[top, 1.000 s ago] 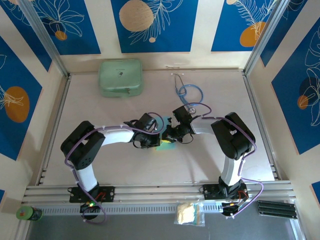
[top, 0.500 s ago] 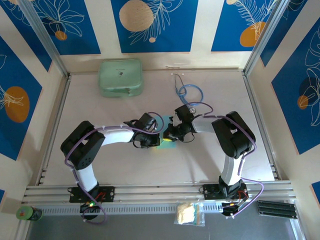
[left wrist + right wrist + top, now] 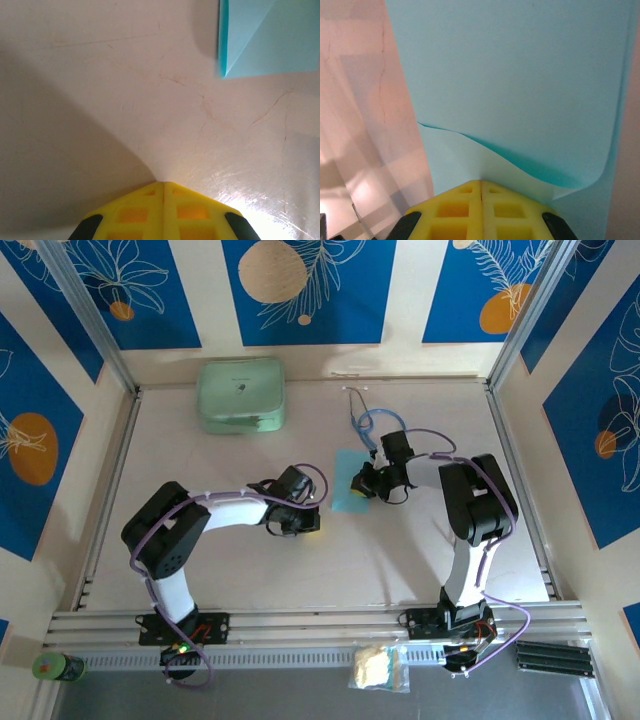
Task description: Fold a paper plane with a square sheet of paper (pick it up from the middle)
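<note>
Table (image 3: 230,570): beige, scuffed, sitting betw. blue leaf-print walls (image 3: 300,290). L claw (image 3: 162,184): clenching on nothing, paper (image 3: 270,37) lying ahead-right, apart. R claw (image 3: 481,182): pinching paper's curling flap at tips, rest spreading ahead.

square sheet of paper (image 3: 345,495) is seen plain light blue; case (image 3: 240,395) mint green; wall panels (image 3: 300,290) blue, white-leaf patterned.
</note>
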You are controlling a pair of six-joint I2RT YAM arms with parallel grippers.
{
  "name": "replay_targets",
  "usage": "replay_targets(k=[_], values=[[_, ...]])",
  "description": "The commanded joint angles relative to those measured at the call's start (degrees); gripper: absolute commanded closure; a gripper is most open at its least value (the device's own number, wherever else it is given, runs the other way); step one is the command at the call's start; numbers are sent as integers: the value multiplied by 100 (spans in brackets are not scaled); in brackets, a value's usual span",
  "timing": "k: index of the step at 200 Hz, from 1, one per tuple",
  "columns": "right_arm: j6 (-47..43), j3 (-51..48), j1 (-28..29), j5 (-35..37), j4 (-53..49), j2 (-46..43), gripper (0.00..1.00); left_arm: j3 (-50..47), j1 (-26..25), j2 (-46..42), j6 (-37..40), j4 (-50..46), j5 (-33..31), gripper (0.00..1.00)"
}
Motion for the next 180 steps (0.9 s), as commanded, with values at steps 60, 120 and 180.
replay_targets(k=[60,120,180], values=[[539,-704,896,-10,109,-241,100,87,52,-165,-51,151,142,100],[639,-785,1289,65,173,-357,100,95,128,184,-142,162,76,100],[236,-798,918,229,547,-267,100,-13,126,444,-71,-581,34,100]])
